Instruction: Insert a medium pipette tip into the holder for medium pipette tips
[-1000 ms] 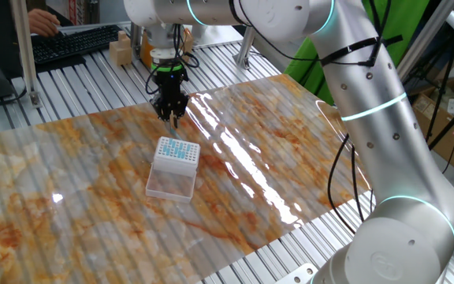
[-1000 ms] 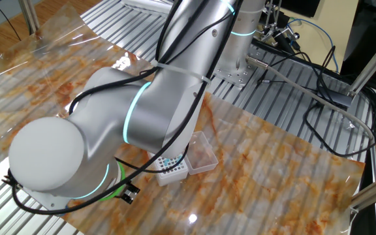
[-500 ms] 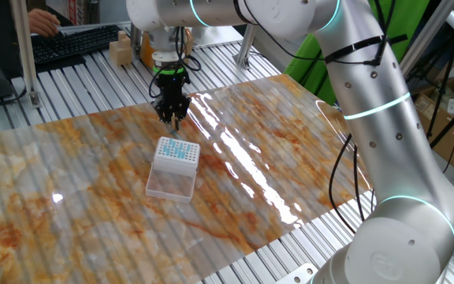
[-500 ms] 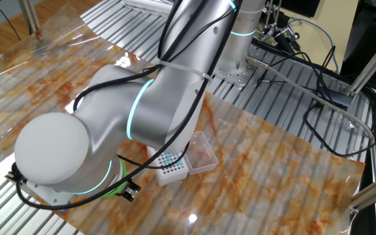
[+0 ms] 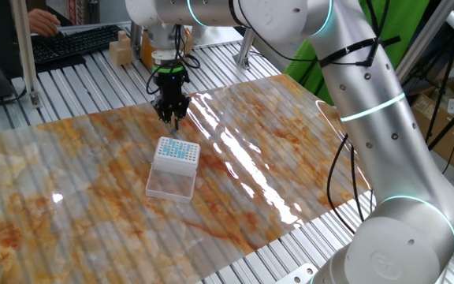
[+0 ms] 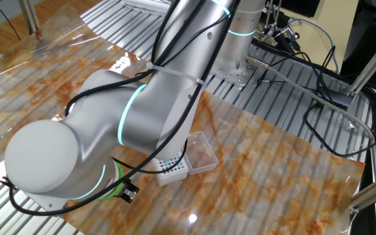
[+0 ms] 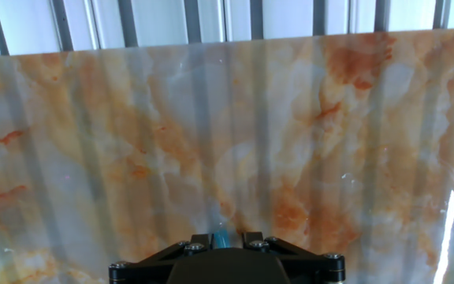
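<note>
- The table (image 5: pixel 69 79) is ribbed metal slats, and a glossy translucent sheet (image 5: pixel 290 150) printed with orange-and-cream marble veining lies over it, glaring white where the light strikes.
- The holder for medium pipette tips (image 5: pixel 175 166) rests on that sheet left of centre: a small white rectangular box, its top a grid of holes dotted teal-blue, with a clear plastic flap (image 5: pixel 170 185) lying open and flat on its near side.
- In the other fixed view the holder (image 6: pixel 173 167) is half hidden behind the arm, and its flap (image 6: pixel 201 153) extends to the right.
- The end effector (image 5: pixel 172 117), black and narrow, hangs pointing down just beyond the holder's far edge, above the sheet and apart from the box.
- In the hand view the two dark fingers of the end effector (image 7: pixel 220 234) are closed on the medium pipette tip (image 7: pixel 220 233), a slender pale teal cone; only a short stub shows between them, pointing at the marbled sheet below.
- The arm (image 5: pixel 369 118) is smooth silver-grey, made of rounded tubular segments with glowing teal rings at the joints, and arches in from the right.
</note>
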`<act>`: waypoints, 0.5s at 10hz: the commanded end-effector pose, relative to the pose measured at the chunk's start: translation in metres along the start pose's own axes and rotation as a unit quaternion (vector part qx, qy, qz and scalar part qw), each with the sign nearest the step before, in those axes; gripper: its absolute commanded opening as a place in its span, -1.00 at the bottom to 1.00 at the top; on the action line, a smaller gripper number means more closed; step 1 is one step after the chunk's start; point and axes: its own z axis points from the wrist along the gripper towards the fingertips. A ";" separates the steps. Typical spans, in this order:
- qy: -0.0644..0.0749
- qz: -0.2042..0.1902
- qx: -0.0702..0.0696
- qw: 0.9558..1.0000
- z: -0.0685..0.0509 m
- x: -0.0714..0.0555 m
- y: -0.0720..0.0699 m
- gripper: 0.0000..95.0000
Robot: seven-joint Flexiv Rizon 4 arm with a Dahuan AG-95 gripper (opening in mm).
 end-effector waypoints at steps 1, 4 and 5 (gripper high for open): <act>-0.004 0.000 0.000 1.000 0.001 0.003 0.000 -0.60; -0.002 -0.001 -0.006 1.000 0.000 0.006 0.000 -0.60; -0.001 0.000 -0.008 1.000 0.001 0.006 0.001 -0.60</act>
